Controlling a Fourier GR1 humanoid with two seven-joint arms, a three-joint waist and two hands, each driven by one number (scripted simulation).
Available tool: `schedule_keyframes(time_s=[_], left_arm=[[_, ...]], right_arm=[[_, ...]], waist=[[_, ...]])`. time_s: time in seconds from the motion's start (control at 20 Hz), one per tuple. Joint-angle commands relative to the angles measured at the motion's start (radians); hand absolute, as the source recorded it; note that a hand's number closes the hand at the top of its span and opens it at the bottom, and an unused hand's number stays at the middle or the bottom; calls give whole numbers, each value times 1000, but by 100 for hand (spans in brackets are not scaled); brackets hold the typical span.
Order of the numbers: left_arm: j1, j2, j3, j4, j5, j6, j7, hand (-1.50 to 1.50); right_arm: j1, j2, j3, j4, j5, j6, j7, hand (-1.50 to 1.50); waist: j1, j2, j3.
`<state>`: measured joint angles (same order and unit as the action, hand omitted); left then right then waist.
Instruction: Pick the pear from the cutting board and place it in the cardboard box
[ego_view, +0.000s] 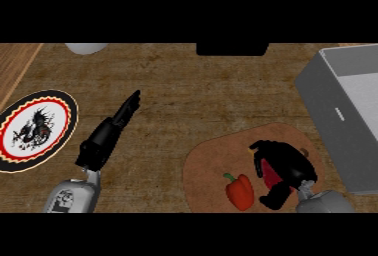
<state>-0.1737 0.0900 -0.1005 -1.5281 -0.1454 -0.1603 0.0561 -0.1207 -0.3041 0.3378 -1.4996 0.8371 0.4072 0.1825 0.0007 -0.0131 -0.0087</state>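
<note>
Right hand (284, 170) lower right of frame, over the cutting board (210, 170), fingers curled round something w/ red showing. Probably the pear, mostly hidden, so can't confirm. Red pepper (238, 191) just beside it on the board. Left hand (111, 132) mid-left, fingers straight, resting. Cardboard box (325, 100) upper right. Lift clear of the pepper first, then carry up-right over the box wall before letting go.

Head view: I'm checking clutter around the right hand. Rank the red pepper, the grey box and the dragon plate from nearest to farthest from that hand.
From the right hand, over the cutting board:
1. Red pepper: on the board, just left of the hand.
2. Grey box: at the right edge, past the board.
3. Dragon plate: far left, beyond the left hand.
</note>
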Motion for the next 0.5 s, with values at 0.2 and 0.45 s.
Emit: schedule_keyframes(time_s=[0.2,0.45], left_arm=[[29,18,39,-44,22,4,24,0],[53,24,30,-64,15,-2,20,0]], right_arm=[[249,-406,-152,-139,26,-281,-496,150],[372,-462,-384,-63,-62,-557,-737,150]], waist=[[-61,-4,12],[-45,2,12]])
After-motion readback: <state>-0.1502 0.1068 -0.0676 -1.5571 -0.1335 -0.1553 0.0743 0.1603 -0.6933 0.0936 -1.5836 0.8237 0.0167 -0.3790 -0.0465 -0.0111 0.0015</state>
